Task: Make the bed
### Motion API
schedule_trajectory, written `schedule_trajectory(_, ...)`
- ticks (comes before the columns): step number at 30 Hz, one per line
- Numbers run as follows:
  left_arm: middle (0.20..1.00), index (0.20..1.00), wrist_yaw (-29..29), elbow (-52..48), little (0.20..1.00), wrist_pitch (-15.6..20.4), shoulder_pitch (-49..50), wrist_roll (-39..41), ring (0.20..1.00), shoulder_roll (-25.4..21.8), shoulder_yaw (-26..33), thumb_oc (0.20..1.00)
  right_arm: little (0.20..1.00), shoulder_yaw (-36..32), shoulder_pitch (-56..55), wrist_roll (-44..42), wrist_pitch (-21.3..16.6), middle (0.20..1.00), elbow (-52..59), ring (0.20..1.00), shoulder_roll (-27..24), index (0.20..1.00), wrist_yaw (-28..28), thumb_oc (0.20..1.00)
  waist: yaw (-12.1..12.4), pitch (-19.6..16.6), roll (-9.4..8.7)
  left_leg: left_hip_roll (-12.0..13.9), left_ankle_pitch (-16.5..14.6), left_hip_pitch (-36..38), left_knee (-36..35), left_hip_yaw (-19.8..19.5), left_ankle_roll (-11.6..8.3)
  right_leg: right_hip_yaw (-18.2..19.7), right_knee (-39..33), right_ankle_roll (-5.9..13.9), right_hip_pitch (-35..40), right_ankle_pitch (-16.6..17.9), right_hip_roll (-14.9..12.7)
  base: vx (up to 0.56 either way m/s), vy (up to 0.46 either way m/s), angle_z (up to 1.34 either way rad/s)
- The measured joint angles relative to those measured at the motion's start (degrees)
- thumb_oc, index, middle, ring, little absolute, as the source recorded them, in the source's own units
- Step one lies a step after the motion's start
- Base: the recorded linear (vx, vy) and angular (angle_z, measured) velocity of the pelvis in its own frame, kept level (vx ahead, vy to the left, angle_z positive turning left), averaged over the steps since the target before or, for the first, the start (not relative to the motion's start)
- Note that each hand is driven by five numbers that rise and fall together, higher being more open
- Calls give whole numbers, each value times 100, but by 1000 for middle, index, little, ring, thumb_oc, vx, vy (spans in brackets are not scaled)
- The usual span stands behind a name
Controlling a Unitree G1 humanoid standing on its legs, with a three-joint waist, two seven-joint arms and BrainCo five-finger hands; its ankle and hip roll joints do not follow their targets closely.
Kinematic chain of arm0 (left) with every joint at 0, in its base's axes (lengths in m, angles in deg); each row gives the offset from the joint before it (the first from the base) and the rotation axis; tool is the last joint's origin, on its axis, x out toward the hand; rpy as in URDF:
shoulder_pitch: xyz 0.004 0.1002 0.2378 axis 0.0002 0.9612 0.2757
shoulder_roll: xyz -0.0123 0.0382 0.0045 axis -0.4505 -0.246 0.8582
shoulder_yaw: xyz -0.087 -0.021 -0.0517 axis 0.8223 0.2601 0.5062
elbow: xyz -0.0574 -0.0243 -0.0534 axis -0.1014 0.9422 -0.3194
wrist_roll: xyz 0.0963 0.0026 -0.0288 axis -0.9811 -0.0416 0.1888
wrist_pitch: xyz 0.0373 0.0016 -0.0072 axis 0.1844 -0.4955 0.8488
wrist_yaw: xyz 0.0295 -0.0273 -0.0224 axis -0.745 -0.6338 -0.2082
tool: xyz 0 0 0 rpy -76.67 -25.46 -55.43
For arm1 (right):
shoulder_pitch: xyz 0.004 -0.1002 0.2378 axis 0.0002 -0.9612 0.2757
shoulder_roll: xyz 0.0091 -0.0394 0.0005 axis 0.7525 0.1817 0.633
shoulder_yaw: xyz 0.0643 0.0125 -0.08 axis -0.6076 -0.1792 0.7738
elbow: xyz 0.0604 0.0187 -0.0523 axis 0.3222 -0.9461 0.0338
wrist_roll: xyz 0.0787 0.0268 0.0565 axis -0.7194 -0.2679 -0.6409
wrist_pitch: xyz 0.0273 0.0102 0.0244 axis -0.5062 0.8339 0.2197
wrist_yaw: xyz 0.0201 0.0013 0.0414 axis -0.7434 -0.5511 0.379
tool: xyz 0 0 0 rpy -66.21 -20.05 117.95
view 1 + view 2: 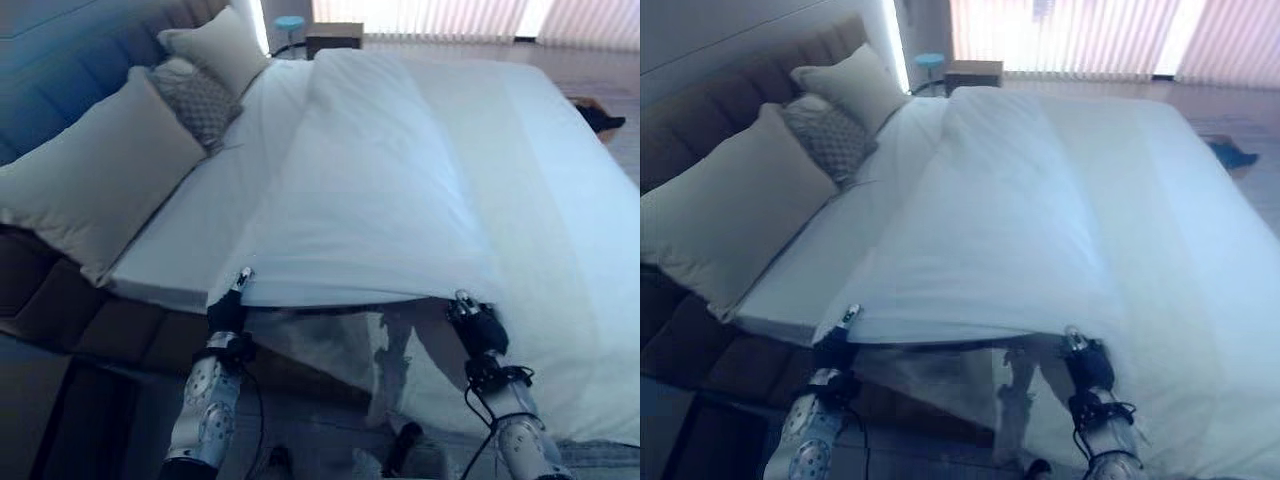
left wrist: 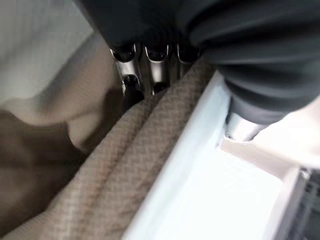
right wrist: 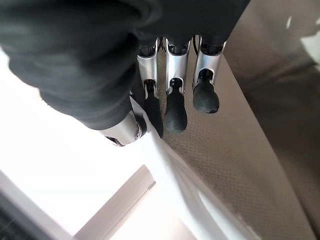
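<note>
**Ana:** Both hands sit at the near edge of the bed: the left hand (image 1: pixel 228 312) by the corner nearest the pillows, the right hand (image 1: pixel 478 325) further along that edge. Each one has the hem of the white duvet (image 1: pixel 370 190) pinched between thumb and curled fingers. In the left wrist view the fingers (image 2: pixel 129 75) press into a tan woven layer (image 2: pixel 120 170) with the white edge beside it; in the right wrist view the fingers (image 3: pixel 175 107) curl down onto the same tan weave, with the white fold caught against the thumb.

**Ben:** So which step would you call this?

**Ana:** I'd judge it as lifting the cover to spread it over the bed. The duvet covers most of the mattress, yet its upper edge stops short of the large pillow (image 1: pixel 90 195), leaving a strip of bare sheet (image 1: pixel 210 215) between them. Its held edge hangs lifted off the mattress, stretched between the two hands.

**Ben:** And next?

**Ana:** Probably both hands should bring that edge down over the near side of the bed together, keeping it taut and level so no slack bunches between them, then lay it flat. The patterned cushion (image 1: pixel 200 100) and the far pillow (image 1: pixel 220 45) lie well apart from the hands, out of the way.
</note>
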Motion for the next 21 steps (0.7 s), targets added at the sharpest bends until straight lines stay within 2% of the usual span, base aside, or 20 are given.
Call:
schedule_trajectory(2,200,200,-6,-10,200,0,83,-1,200,-124,28,200,200,88,188,4,2,200,-283,200,74,200,-12,200,147,22,1,42,61,158,-126,320,67,2,-17,-44,-107,291,72,-14,146,-54)
schedule_trajectory(5,200,200,-8,-13,200,1,167,-12,200,-162,41,200,200,163,345,4,0,200,-582,200,56,200,-8,200,286,21,-10,74,60,309,-317,453,70,-39,-183,33,-35,248,114,-127,17,-37)
schedule_trajectory(7,200,200,-11,-9,200,27,235,-8,200,-154,43,200,200,201,550,5,-6,200,-906,200,47,200,-6,200,280,112,31,83,49,290,-315,522,44,70,-226,58,-120,184,201,-316,-53,-33)
schedule_trajectory(10,200,200,-48,319,200,279,-106,9,200,-156,42,200,200,277,1133,5,-37,200,-1426,200,-8,200,-50,200,324,595,58,138,-52,-257,132,562,-32,116,-172,32,-576,151,219,-312,-109,-25)
schedule_trajectory(13,200,200,-185,914,200,448,-829,58,200,-176,82,200,200,420,1779,5,-87,200,-1923,200,-112,200,-187,200,471,1217,66,274,-108,-998,652,509,-114,268,-250,-270,-1036,133,406,-274,-112,-3)
schedule_trajectory(14,200,200,-249,1128,200,524,-1054,85,200,-193,99,200,200,455,2043,8,-137,200,-2047,200,-136,200,-223,200,535,1441,84,372,-116,-1318,797,522,-139,310,-241,-272,-1303,129,475,-155,-96,-19)
schedule_trajectory(17,200,200,-356,1349,200,674,-1440,134,200,-288,90,200,200,513,2535,90,-197,200,-2253,200,-205,200,-337,200,580,1544,72,504,-93,-2329,1146,463,-184,374,-22,-292,-2245,117,565,-176,-81,-5)
schedule_trajectory(20,200,200,-539,1771,200,851,-1944,231,200,-514,-90,200,200,728,3141,258,-308,200,-2869,200,-258,200,-515,200,554,1632,61,566,-1,-3133,1339,315,-223,395,279,-486,-3026,38,576,-159,-59,10)
schedule_trajectory(21,200,200,-636,2013,200,901,-2237,227,200,-621,-200,200,200,850,3445,441,-342,200,-3180,200,-356,200,-613,200,550,1619,62,580,74,-3480,1340,299,-187,405,345,-476,-3382,48,572,-152,-58,15)
